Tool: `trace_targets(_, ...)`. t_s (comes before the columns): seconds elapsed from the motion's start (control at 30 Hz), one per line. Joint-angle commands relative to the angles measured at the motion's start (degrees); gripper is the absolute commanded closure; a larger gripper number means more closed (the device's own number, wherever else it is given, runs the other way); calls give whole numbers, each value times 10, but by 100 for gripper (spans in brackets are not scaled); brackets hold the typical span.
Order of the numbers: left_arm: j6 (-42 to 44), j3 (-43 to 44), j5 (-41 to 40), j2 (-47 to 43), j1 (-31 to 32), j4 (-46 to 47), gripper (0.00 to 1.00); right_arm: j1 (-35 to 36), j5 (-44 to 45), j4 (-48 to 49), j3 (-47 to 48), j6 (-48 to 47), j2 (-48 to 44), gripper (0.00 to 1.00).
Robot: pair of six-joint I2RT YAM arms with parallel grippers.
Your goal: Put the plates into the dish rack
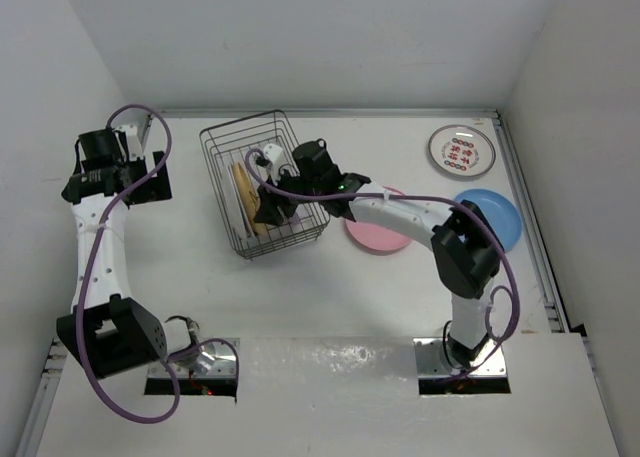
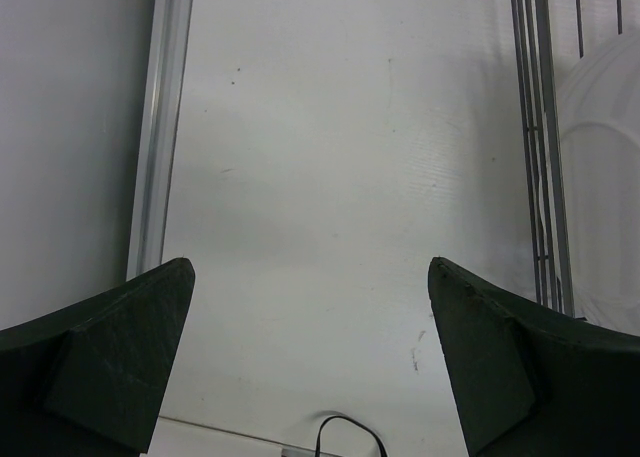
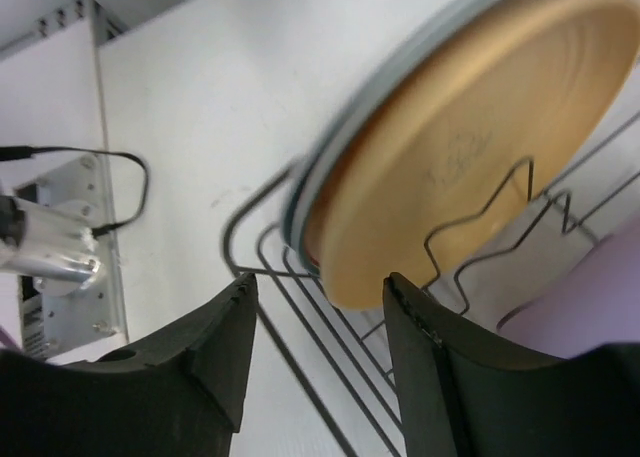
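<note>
Right end effector (image 3: 318,279), jaws parted, grips nothing, tips just short of round tan-yellow plate (image 3: 450,147). Plate stands on edge, tilted, in dark wire dish rack (image 1: 240,124), centre-left of top view. Likely stiff, slick, light; pinch the rim. Round, so no long axis; broad face toward wrist camera.

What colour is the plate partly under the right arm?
Pink plate; top external view.

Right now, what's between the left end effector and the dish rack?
Only bare white table. Nothing sits between the open left end effector and the dish rack, clearest in the top view.
</note>
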State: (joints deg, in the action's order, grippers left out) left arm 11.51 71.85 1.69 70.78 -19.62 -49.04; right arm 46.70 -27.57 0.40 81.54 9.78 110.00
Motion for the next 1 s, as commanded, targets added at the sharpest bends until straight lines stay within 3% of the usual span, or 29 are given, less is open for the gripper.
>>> trace_targets(0.0,-9,11,10,4,0,25,1,13,-20,-21,39,-44,-65,47)
trace_targets(0.23,-4,21,31,3,4,47,1,18,-22,27,-18,-35,-141,39)
trace_targets(0.33,0,27,36,-3,8,58,1,7,10,-15,-16,-50,-176,34)
trace_targets(0.43,4,37,32,-7,13,74,1,-86,101,-109,-26,-24,-220,29)
trace_targets(0.57,-10,37,30,-11,14,91,1,-217,54,-57,-184,34,-304,23)
trace_targets(0.6,-11,37,31,-11,14,94,1,-225,56,-62,-203,15,-315,23)
trace_targets(0.63,-13,31,33,-12,16,101,1,-226,68,-104,-221,-76,-321,23)
trace_targets(0.7,-17,25,33,-11,16,110,1,-224,131,-150,-263,-162,-297,24)
trace_targets(0.77,-21,25,32,-6,16,116,1,-224,170,-203,-283,-183,-234,32)
trace_targets(0.8,-22,27,32,-3,16,118,1,-223,203,-191,-295,-177,-225,33)
trace_targets(0.97,-25,36,34,5,16,121,1,-223,205,-93,-317,-168,-197,35)
